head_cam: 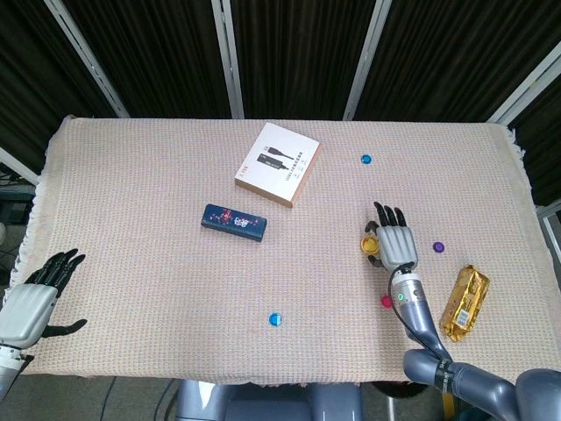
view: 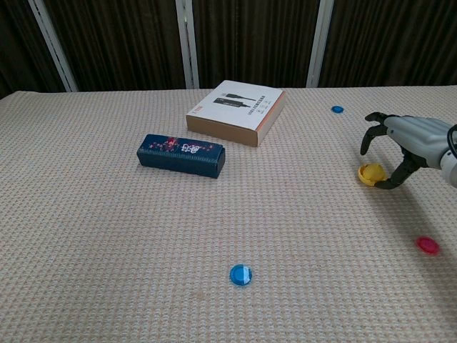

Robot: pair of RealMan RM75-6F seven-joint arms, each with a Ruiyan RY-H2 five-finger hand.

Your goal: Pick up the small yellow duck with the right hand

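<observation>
We see woven beige cloth over table, fringe on left edge, dark curtains with pale metal bars behind. Small yellow duck on cloth at 3 o'clock of table, tipped over. Right hand arched above duck, fingers spread, holding nothing; fingertips beside duck, contact unclear. Left hand at 8 o'clock over table edge, fingers apart, empty. White box near 12, dark blue box centre-left, blue disc at 6, gold packet at 4.
</observation>
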